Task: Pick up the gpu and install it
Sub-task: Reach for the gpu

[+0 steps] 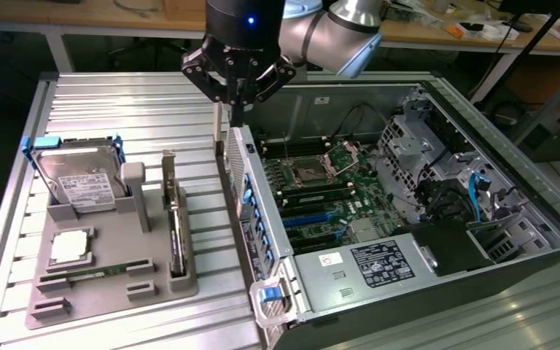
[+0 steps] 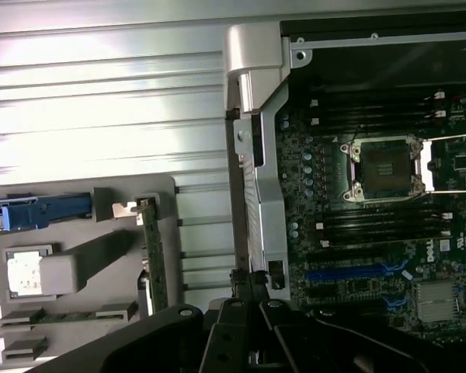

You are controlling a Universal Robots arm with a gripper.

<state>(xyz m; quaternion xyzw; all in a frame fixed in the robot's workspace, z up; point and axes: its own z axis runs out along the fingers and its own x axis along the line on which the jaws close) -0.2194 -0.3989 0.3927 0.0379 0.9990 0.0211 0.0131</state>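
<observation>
GPU (image 1: 174, 226) stands on edge in the grey holder tray (image 1: 114, 295) — slotted upright, bracket up, easy to pinch. Gripper (image 1: 238, 108) hangs over the computer case (image 1: 256, 219) wall — fingers together, holding nothing.

On the worktop (image 1: 114, 102), the tray (image 1: 105, 299) holding the graphics card (image 1: 174, 226) lies to the exterior view's left of the computer case (image 1: 542, 211).

Jaws closed over PC case (image 1: 319, 109) edge; gpu (image 1: 174, 226) upright in tray (image 1: 100, 290).
</observation>
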